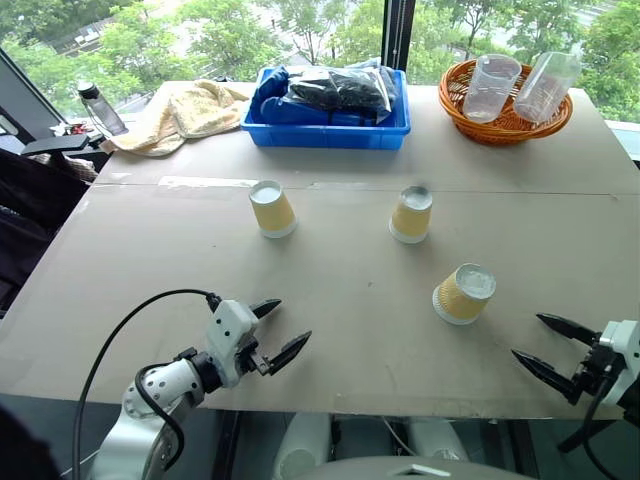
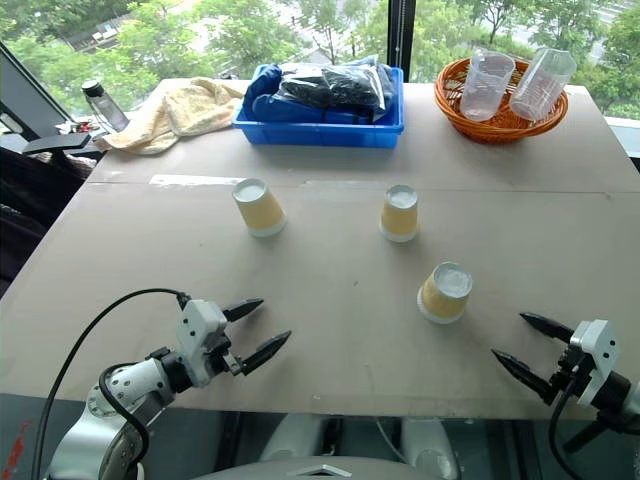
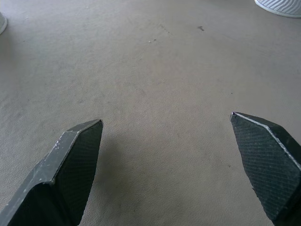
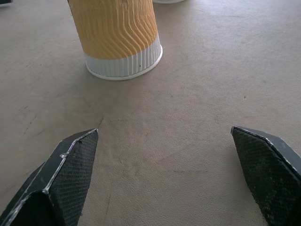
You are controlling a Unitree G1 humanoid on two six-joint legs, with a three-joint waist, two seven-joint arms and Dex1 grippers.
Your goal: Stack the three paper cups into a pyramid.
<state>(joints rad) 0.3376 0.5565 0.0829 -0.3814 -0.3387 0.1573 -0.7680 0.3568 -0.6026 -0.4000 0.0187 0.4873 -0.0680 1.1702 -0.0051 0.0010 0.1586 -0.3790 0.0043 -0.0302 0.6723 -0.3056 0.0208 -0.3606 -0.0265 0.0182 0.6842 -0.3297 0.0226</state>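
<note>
On the desk (image 1: 330, 310) stood three light, crushable cups (image 1: 464, 293), best pinched mid-wall; both grippers (image 1: 278, 334) (image 1: 548, 347) gaped wide, the nearest cup at the right's eleven o'clock.

Three paper cups (image 2: 258, 207) (image 2: 399, 212) (image 2: 444, 292) stood upside down and apart on the grey tabletop (image 2: 330, 300), none stacked. Both pincers hung wide open and empty at the near edge, the left pincer (image 2: 255, 329) at the left, the right pincer (image 2: 530, 350) near the closest cup. Behind lay a blue bin (image 2: 320, 125), a towel (image 2: 175, 110) and a wicker basket (image 2: 500, 125) holding clear cups.

Paper cup (image 4: 115, 37) top cut off
</note>
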